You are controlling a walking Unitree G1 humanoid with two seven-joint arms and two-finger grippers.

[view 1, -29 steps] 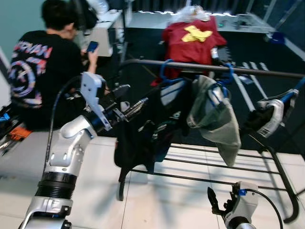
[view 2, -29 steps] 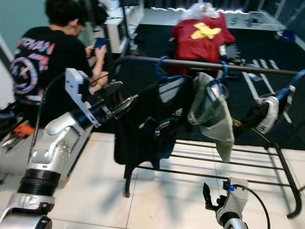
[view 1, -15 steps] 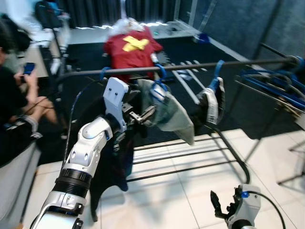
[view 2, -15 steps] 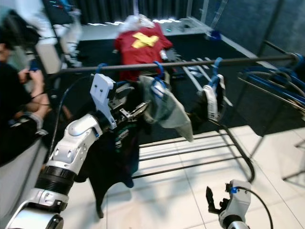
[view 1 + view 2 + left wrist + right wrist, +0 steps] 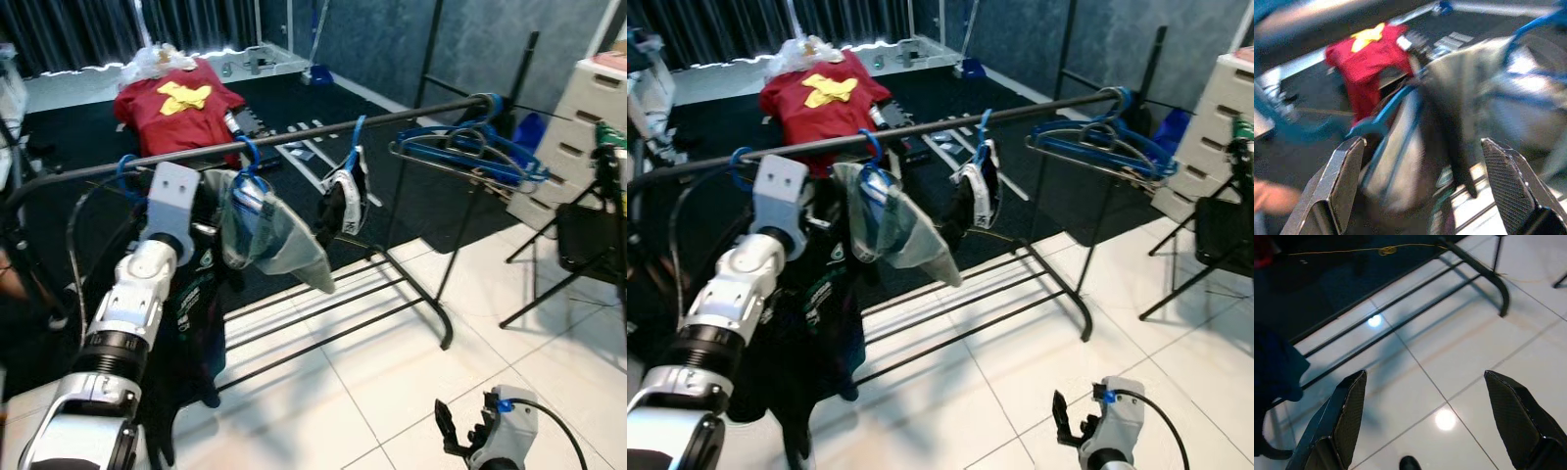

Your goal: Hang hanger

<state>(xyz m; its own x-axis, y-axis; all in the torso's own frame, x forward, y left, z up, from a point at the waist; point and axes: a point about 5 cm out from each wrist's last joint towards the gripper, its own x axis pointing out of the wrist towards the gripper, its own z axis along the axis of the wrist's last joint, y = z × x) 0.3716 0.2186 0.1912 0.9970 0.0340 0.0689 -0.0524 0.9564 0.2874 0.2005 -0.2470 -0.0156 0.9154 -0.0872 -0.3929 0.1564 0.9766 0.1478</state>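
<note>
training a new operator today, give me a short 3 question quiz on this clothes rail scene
1. True or false: the left gripper has its jaws shut on a blue hanger.
2. What colour is the shirt lying on the dark floor behind the clothes rail?
3. Where do the empty blue hangers hang? A) at the rail's right end B) on the white drawer unit C) on the floor

Key
1. False: the jaws stand open, facing the hung clothes.
2. Red, with a yellow print.
3. A
</note>
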